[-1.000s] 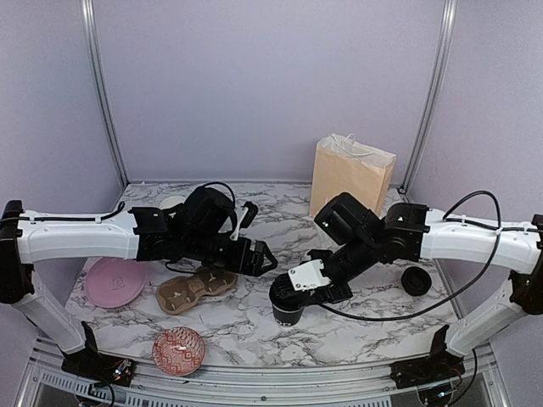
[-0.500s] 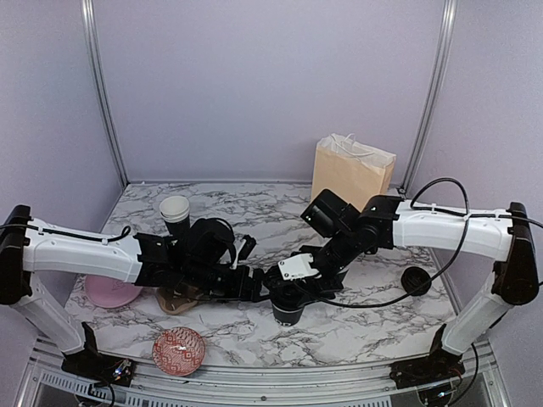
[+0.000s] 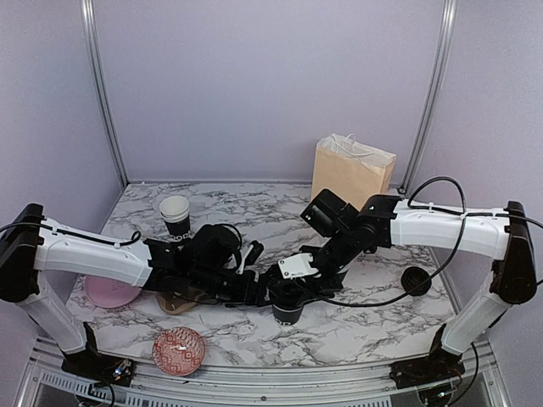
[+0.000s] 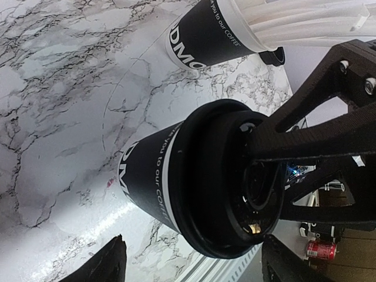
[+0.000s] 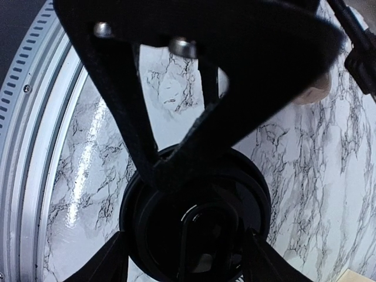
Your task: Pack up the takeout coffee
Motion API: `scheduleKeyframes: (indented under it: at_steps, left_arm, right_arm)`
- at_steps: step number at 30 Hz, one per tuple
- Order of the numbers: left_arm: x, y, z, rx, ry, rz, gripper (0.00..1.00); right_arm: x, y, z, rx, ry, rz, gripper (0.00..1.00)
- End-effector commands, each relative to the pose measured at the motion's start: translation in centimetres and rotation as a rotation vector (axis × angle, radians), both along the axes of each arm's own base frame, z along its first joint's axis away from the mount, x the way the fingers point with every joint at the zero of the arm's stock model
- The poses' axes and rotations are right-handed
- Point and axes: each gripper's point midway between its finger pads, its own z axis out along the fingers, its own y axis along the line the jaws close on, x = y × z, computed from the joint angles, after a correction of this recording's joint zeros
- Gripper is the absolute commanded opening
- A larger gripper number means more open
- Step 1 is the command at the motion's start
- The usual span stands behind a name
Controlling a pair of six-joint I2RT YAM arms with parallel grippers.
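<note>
**Lidded Coffee Cup Between Both Grippers at Mid-Table**

Nearest the front rail, left of centre: a red patterned bowl [image 3: 178, 349]. Just beyond, at the middle of the marble table [image 3: 254, 216]: the lidded coffee cup [image 3: 288, 315], upright, black with white lettering, its fitted lid [image 4: 229, 182] seated on top.

Reaching in from the left, level with the cup's wall: the left gripper [image 4: 191, 264], fingers [image 4: 111, 261] spread wide, with the cup beyond and between the tips and no contact visible. Straight above the lid: the right gripper [image 5: 185, 264], fingers [image 5: 114, 264] parted to about the lid's width, one at either flank of the rim. Impossible to tell whether pressing on it or merely beside it.

Under the left arm and mostly covered: a brown cardboard cup carrier [image 3: 174, 298]. Further left: a pink plate [image 3: 109, 292].

In the left wrist view, past the lidded cup and apart from it: a black straw cup [image 4: 205, 29], upright, stuffed with white straws [image 4: 294, 23]. Off to the right, alone: a loose black lid [image 3: 416, 280], small and round.

Farther back on the left: an open coffee cup [image 3: 176, 214], upright, white inside showing, well apart from both grippers. At the rear, near the back wall: a tan paper bag [image 3: 350, 176] with white handles, standing.
</note>
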Motion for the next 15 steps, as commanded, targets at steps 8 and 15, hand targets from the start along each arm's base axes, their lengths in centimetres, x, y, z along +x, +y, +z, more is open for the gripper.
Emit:
scheduleKeyframes:
  at_steps: [8, 15]
  left_arm:
    - [-1.1, 0.5, -0.8, -0.006, 0.003, -0.043, 0.79]
    - [-0.4, 0.9, -2.2, 0.026, 0.019, -0.004, 0.79]
  right_arm:
    - [0.3, 0.2, -1.2, -0.024, 0.057, -0.024, 0.58]
    - [0.0, 0.1, -1.4, -0.026, 0.069, -0.025, 0.57]
